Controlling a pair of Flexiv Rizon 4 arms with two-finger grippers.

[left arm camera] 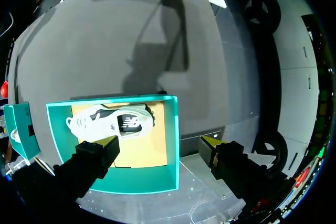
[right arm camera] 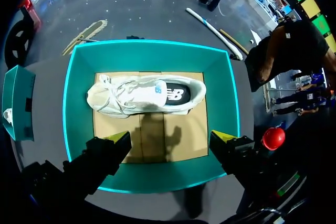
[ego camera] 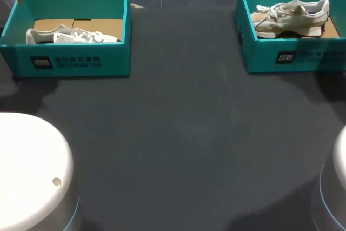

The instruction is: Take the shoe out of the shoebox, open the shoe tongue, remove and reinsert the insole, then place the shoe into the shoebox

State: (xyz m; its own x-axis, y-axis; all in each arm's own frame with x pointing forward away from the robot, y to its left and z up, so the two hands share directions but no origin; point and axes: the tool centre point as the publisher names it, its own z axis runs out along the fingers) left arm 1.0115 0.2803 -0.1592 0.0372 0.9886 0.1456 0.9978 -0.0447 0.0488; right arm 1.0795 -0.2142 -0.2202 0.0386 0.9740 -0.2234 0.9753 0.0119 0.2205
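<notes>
**Boxes.** In the head view the left shoebox (ego camera: pixel 75 63) sits at the upper left of the frame and the right shoebox (ego camera: pixel 303 55) at the upper right, well apart on the table (ego camera: pixel 178 133).

**Shoes.** The left shoe (ego camera: pixel 70 36) and the right shoe (ego camera: pixel 292 17) each sit upright on their box's cardboard liner. Extraction is judged not yet begun.

**Right gripper** (right arm camera: pixel 172 139). It hangs above its box, fingers spread wide and empty, with the shoe just ahead. It looks staged for a descent.

**Left gripper** (left arm camera: pixel 160 142). Its fingers are equally spread and empty, and it straddles its box's wall with one finger outside. It likely needs re-centring.
</notes>
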